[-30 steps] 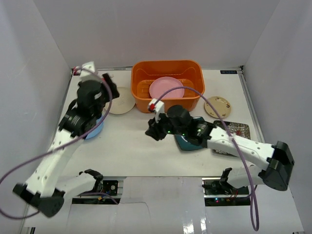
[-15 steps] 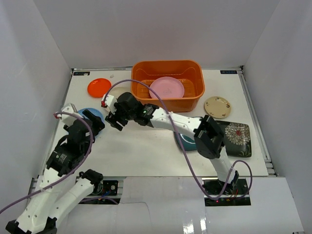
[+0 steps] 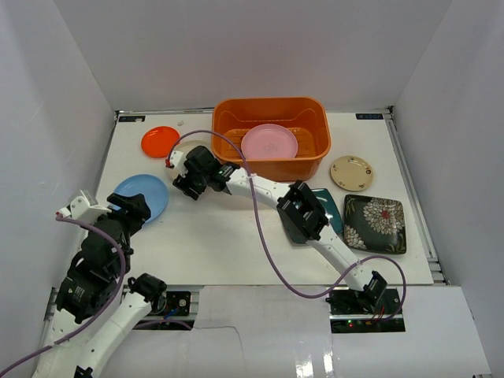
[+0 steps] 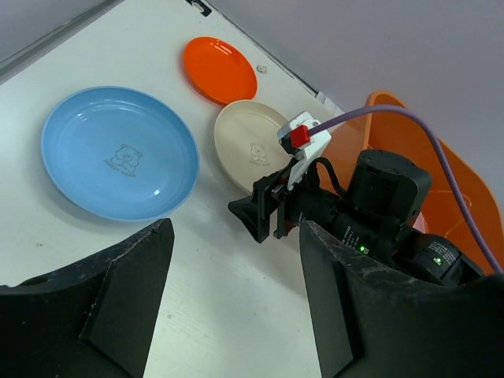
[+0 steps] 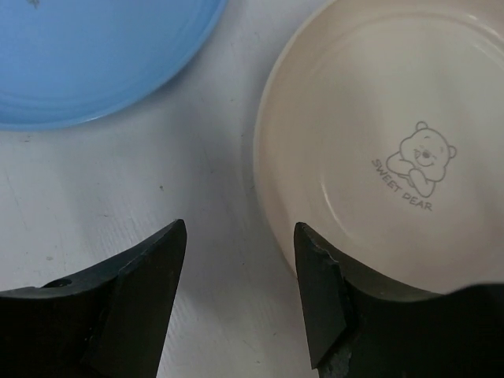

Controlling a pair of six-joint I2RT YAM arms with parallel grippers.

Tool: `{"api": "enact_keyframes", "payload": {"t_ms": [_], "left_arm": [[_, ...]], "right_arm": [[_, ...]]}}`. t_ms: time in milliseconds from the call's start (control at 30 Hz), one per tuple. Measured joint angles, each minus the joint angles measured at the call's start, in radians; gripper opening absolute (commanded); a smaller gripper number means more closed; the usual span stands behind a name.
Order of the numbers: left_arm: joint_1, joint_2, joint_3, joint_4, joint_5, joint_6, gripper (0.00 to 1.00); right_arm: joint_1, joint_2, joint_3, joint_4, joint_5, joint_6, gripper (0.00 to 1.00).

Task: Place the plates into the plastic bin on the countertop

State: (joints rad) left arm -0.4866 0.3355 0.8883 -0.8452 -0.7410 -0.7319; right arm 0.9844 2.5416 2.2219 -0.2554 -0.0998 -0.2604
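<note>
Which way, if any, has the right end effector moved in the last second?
Yes: the right end effector swung left, from before the orange bin's front wall to past its left corner.

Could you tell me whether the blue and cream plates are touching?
Apart: the right wrist view shows bare countertop between the blue plate and cream plate.

Right fingers point(image 4: 249, 216) hover near the cream plate point(image 4: 248, 142).

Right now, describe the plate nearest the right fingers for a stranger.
Find the orange rectangular plastic bin. Just left of it lies a round cream plate; its neighbours are a round orange-red plate and a round light blue plate.
</note>
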Motion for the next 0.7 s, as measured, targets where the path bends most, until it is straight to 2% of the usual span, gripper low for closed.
{"api": "enact_keyframes", "payload": {"t_ms": [67, 133, 200, 267, 333, 467, 700], "left_arm": [[0.0, 0.0, -0.024, 0.001, 0.008, 0.006, 0.75], [0.0, 0.0, -0.048, -0.001, 0.019, 0.01, 0.75], [0.0, 0.0, -0.06, -0.002, 0.026, 0.013, 0.75], [0.0, 0.0, -0.061, -0.006, 0.029, 0.016, 0.75], [0.0, 0.0, -0.061, -0.009, 0.028, 0.017, 0.75], [0.0, 0.0, -0.061, -0.019, 0.027, 0.017, 0.74], [0.0, 0.0, -0.037, -0.041, 0.017, 0.017, 0.73]], "right_arm": [[0.005, 0.014, 0.0, 0.0, 0.003, -0.007, 0.56], [0.007, 0.022, 0.0, 0.004, 0.004, -0.012, 0.44], [0.012, 0.026, 0.0, 0.009, 0.01, -0.013, 0.24], [0.016, 0.029, 0.0, 0.025, 0.015, -0.011, 0.1], [0.023, 0.029, 0.0, 0.053, 0.011, -0.015, 0.08], [0.039, 0.008, -0.039, 0.147, -0.031, 0.014, 0.08], [0.05, -0.137, -0.168, 0.281, -0.148, 0.148, 0.08]]}}
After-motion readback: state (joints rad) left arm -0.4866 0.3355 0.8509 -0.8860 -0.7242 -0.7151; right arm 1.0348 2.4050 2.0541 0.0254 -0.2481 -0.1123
